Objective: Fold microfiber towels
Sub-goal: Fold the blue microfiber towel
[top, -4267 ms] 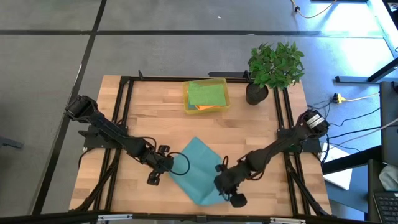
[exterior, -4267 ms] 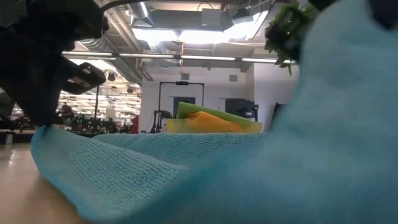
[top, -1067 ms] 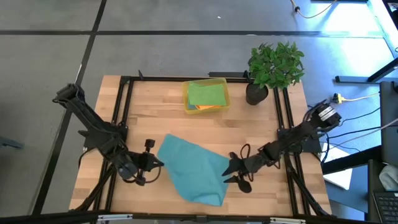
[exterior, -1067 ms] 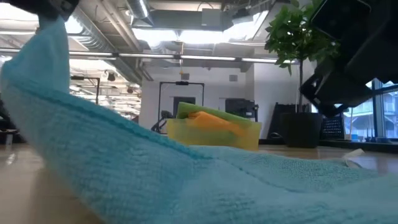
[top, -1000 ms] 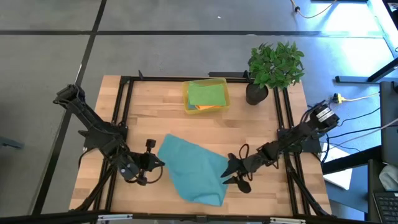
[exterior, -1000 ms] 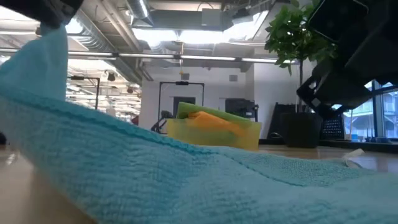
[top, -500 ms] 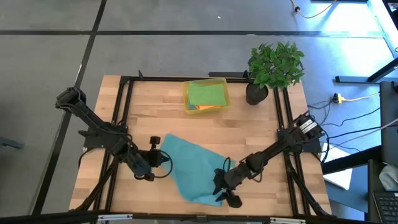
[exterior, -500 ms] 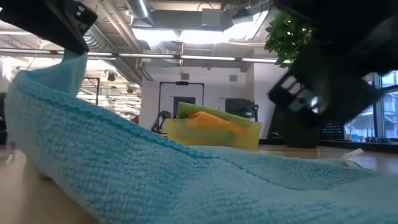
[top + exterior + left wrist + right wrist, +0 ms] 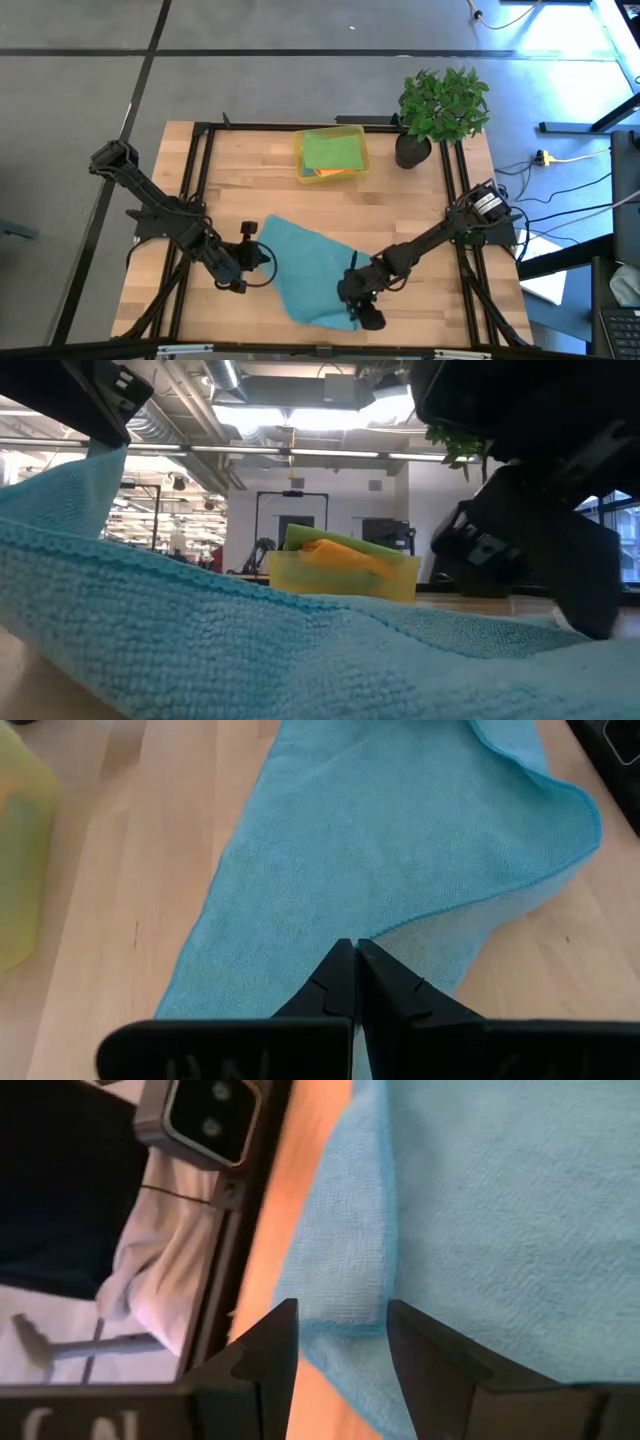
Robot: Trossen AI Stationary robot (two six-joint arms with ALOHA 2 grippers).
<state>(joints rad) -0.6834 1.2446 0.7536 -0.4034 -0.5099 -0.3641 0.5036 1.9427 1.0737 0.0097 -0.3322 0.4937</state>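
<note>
The left gripper (image 9: pixel 355 952) has its jaws clenched tight on a corner of the teal-blue towel (image 9: pixel 310 272), the two dark fingers pressed together with the cloth's hem caught at their tips. In the low view that corner rises off the wood toward the gripper, so the pinched edge is lifted, not lying flat. The right gripper (image 9: pixel 340 1320) stands with its jaws parted, one finger to each side of a thick rolled edge of the same towel; the wrist view does not show the pads pressing the cloth, so it looks poised to grasp, not yet gripping. Seen from above, this gripper sits at the towel's near corner, at the table's front edge, while the left one is at the towel's left corner.

The towel lies rumpled and skewed on the front middle of the wooden table (image 9: pixel 250 190), not yet folded. Behind it the yellow bin (image 9: pixel 357 157) holds a green towel (image 9: pixel 332 150) on top with an orange towel (image 9: pixel 340 554) under it, and the potted plant (image 9: pixel 440 105) stands to the bin's right.

The step in hand looks like taking hold of two corners to spread or begin the first fold. The next move probably calls for the right jaws to close on the rolled edge, then both arms to lift and draw the cloth taut before laying one half over the other
</note>
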